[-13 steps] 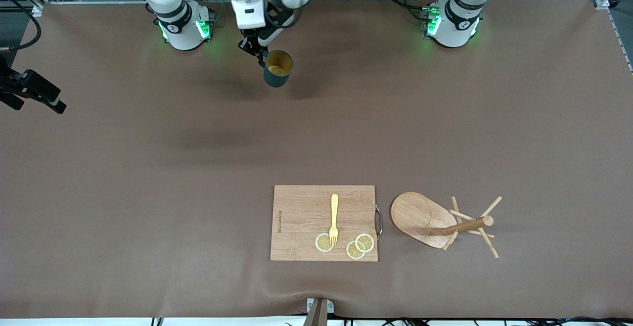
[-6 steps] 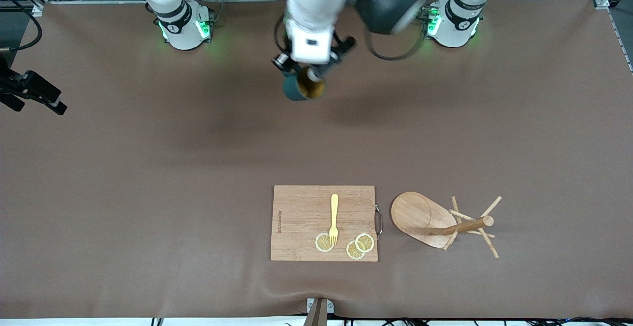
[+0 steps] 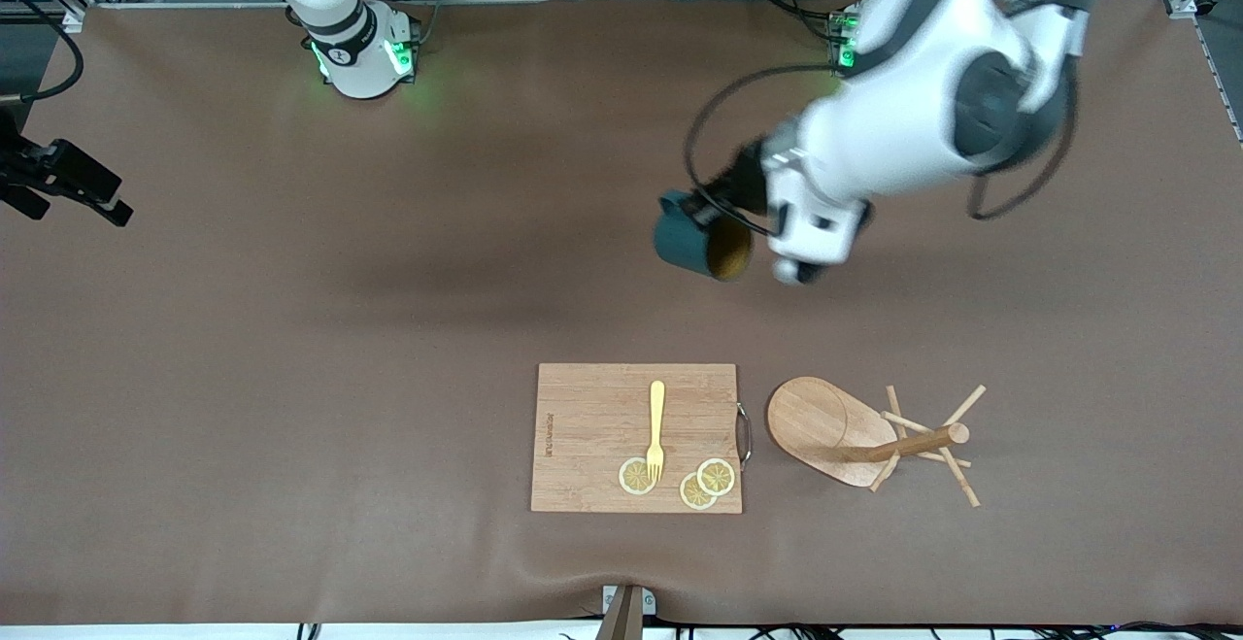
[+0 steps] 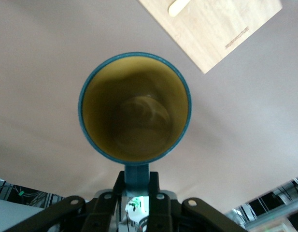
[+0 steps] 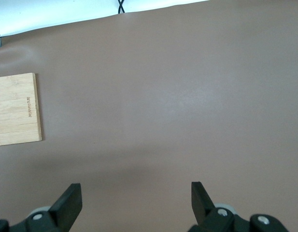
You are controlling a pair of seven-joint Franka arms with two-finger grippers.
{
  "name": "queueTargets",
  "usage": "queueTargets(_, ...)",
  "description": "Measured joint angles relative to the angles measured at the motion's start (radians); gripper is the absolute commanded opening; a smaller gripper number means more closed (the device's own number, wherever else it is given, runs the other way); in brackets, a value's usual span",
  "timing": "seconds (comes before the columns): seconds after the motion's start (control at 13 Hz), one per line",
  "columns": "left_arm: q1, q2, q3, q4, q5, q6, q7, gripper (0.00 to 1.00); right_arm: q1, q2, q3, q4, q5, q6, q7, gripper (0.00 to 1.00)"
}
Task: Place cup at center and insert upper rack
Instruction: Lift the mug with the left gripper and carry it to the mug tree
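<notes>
Two arms share the brown table (image 3: pixel 291 349), and only one is busy. The right arm's base stands at its own end of the table; its right gripper (image 5: pixel 136 195) appears at the edge of the front view, and its wrist camera shows it waiting over bare table with the jaws spread wide and nothing between them, a corner of the cutting board (image 5: pixel 16 108) at the frame's edge.

In the front view, the cutting board (image 3: pixel 592 417) lies on the table at the side nearer the front camera. On it rest a yellow fork (image 3: pixel 656 431) and three lemon slices (image 3: pixel 716 476) — the fork's tines lie over one slice, and the other two overlap each other.

The left gripper (image 3: pixel 707 211) hangs in the air over open table, above a spot farther from the front camera than the board. Its jaws are clamped on the handle of the cup (image 3: pixel 691 244), which is tipped on its side with its mouth turned toward the front camera — the left wrist view looks straight into its yellowish interior (image 4: pixel 134 108).

The upper rack (image 3: pixel 855 436) stands upright on the table just beside the board, toward the left arm's end, its oval base flat on it and its pegs splayed.
</notes>
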Motion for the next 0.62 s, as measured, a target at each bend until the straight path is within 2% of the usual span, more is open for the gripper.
queueTargets(0.38,0.196,0.054,-0.001,-0.016,-0.134,-0.060,0.195,0.00,0.000,0.000,0.001,0.000,0.001,0.000,-0.001,1.00)
queueTargets(0.62,0.305,0.109,0.000,-0.018,-0.332,-0.061,0.232,0.00,0.000,0.000,0.002,0.000,0.003,0.000,-0.001,1.00)
